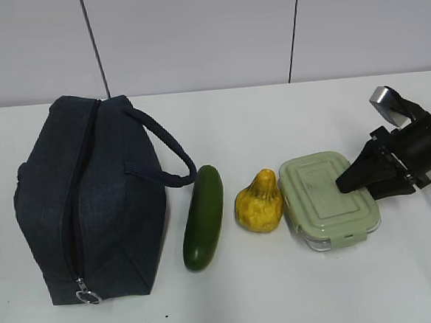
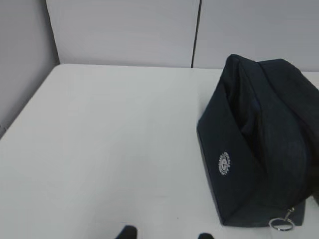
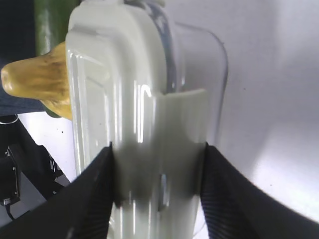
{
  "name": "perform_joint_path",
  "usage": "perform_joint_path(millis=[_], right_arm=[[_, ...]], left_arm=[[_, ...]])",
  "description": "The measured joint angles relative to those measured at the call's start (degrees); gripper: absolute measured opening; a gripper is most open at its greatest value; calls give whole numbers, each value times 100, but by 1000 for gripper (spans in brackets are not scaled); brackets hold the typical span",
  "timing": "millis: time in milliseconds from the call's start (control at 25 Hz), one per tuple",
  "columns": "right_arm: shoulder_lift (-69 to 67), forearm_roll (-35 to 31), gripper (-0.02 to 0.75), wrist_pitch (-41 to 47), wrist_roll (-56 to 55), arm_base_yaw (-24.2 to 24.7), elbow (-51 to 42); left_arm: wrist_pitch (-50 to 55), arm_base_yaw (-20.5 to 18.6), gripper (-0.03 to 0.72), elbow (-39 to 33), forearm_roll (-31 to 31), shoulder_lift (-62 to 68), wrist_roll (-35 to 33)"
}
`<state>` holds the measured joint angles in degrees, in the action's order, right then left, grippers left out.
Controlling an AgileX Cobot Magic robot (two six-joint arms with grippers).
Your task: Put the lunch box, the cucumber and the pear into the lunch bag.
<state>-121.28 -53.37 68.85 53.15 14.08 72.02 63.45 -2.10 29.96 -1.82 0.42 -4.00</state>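
Note:
The navy lunch bag (image 1: 92, 200) lies at the left, and its silver ring pull (image 1: 88, 296) is at the near end of the zipper. Right of it lie the dark green cucumber (image 1: 203, 218), the yellow pear (image 1: 259, 203) and the lunch box (image 1: 325, 198) with its sage-green lid. My right gripper (image 1: 346, 184) is shut on the lunch box's right end. In the right wrist view its black fingers (image 3: 94, 194) press the lunch box (image 3: 124, 89) from both sides. My left gripper (image 2: 165, 233) is open over bare table, left of the lunch bag (image 2: 259, 144).
The white table (image 1: 272, 120) runs back to a grey panelled wall (image 1: 191, 30). In the left wrist view the table's left edge (image 2: 25, 107) shows. Beyond the lunch box in the right wrist view are the pear (image 3: 35, 79) and the cucumber (image 3: 50, 25).

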Motion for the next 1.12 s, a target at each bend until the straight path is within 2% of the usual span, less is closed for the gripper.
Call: perform_joint_path(millis=[160, 360, 480, 680, 1000, 1120], right_arm=[[0, 0, 377, 0, 0, 0, 0], [0, 0, 377, 0, 0, 0, 0], [0, 0, 377, 0, 0, 0, 0], [0, 0, 377, 0, 0, 0, 0], [0, 0, 377, 0, 11, 0, 0], [0, 0, 377, 0, 11, 0, 0]], left_arm=[[-352, 0, 239, 115, -716, 759, -151], [-1151, 0, 239, 403, -1886, 1905, -979], [-1287, 0, 239, 520, -2469, 2705, -1164], [-1405, 0, 258, 701, -3591, 3971, -1994], [-1562, 0, 268, 782, -4483, 5684, -3248], [-1583, 0, 268, 813, -4588, 6185, -3402]])
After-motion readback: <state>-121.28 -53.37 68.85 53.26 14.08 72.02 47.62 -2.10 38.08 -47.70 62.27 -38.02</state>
